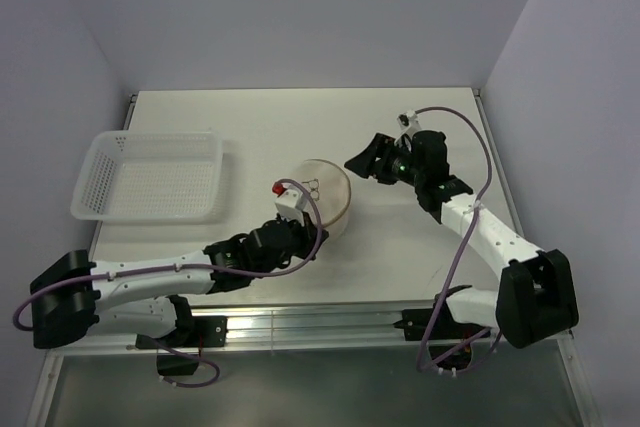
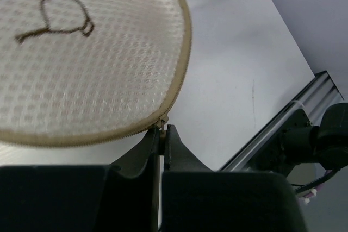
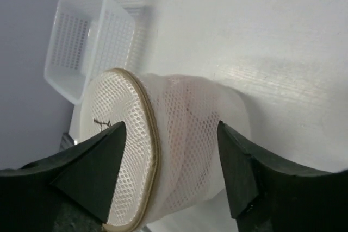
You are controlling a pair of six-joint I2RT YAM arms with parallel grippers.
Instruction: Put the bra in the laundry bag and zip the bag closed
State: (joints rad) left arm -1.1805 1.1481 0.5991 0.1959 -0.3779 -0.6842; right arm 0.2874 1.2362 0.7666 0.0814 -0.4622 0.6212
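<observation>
Round white mesh laundry bag (image 1: 322, 192) with a tan-pink zip rim sits at the centre of the top view on the white tabletop (image 1: 430, 117). One flat face carries a small dark stitched mark (image 2: 51, 9). In the right wrist view the bag (image 3: 179, 134) reads as a short drum with a pale translucent side wall. A faint pinkish tone shows through the mesh. The bra cannot be made out as a separate thing.

Left gripper (image 1: 297, 215) is at the bag's lower-left edge in the top view. In the left wrist view the mesh face (image 2: 92, 69) fills the upper left. The gripper (image 2: 162, 131) meets the zip rim at lower centre. Its dark fingers (image 2: 176, 150) are pressed together, with only a thin pale sliver between them. The small zip tab (image 2: 163, 120) sits right at the tips. Whether the tab itself is pinched cannot be told. The zip line left of the tips looks joined.

Right gripper (image 1: 365, 159) sits just right of the bag in the top view, apart from it. In its own view the gripper (image 3: 169, 126) is spread wide. One dark finger (image 3: 92, 172) stands at either side of the bag, and neither touches it.

White perforated rectangular plastic basket (image 1: 150, 177) lies at centre left of the top view, well apart from the bag. It shows again at upper left in the right wrist view (image 3: 89, 42).
</observation>
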